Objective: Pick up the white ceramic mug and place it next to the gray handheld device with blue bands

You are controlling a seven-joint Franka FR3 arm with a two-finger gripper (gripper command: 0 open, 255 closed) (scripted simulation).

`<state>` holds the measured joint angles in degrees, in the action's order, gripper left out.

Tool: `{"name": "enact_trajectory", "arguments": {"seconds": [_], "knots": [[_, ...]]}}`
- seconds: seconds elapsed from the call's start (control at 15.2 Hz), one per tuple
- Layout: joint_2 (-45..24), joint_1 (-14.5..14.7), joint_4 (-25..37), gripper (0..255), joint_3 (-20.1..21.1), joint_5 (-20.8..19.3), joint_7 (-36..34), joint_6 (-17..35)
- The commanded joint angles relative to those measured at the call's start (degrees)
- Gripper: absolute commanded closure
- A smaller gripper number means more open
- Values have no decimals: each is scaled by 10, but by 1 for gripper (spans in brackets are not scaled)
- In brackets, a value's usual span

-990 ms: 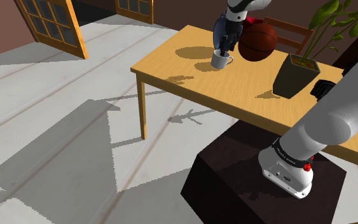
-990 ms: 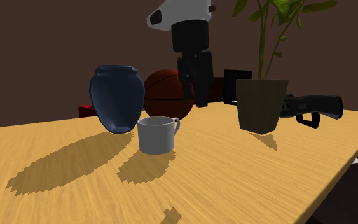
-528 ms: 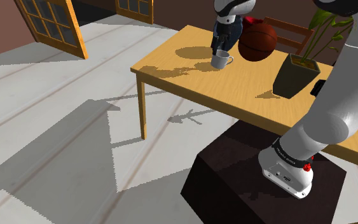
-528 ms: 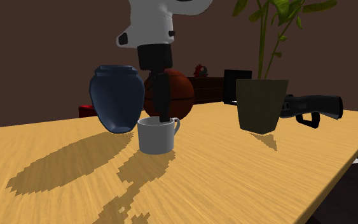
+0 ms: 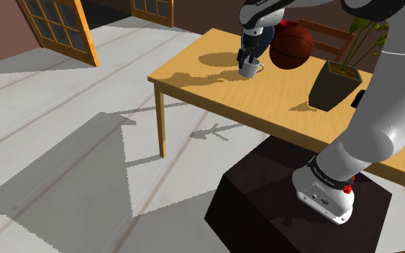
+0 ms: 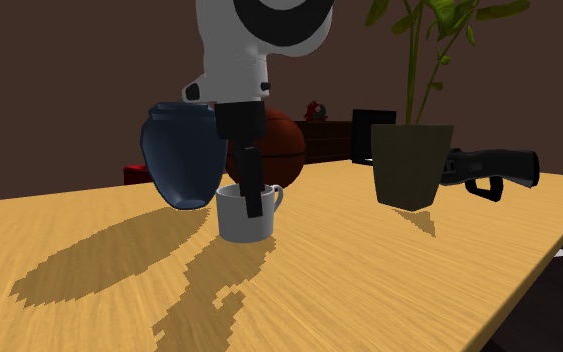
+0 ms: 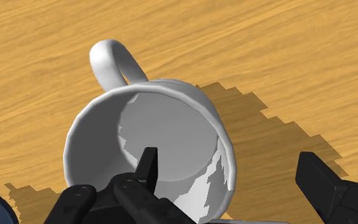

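Gripper [image 6: 250, 196]: lowering onto mug [image 6: 241, 222] from its earlier height; fingers [image 7: 147, 167] standing apart, straddling one wall, not yet gripping. Mug: sitting upright near table [image 6: 369, 285] far end edge; probably light, rigid, slick, chippable; pinching that wall looking soundest.

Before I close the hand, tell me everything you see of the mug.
The mug is plain white, empty, with one loop handle, upright on the wooden table near a dark blue vase. The open hand straddles its wall away from the handle, one finger inside, one outside, neither clasping it.
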<state>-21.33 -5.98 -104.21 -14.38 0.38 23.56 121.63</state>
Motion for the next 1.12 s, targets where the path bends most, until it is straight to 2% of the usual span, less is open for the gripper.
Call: {"name": "enact_trajectory", "arguments": {"seconds": [0.0,0.4,0.46,1.06], "knots": [[-2,0,-5,0,0,1,0,7],[-2,0,-4,0,0,1,0,7],[-2,0,-4,255,0,1,0,7],[-2,0,-4,255,0,1,0,7]]}}
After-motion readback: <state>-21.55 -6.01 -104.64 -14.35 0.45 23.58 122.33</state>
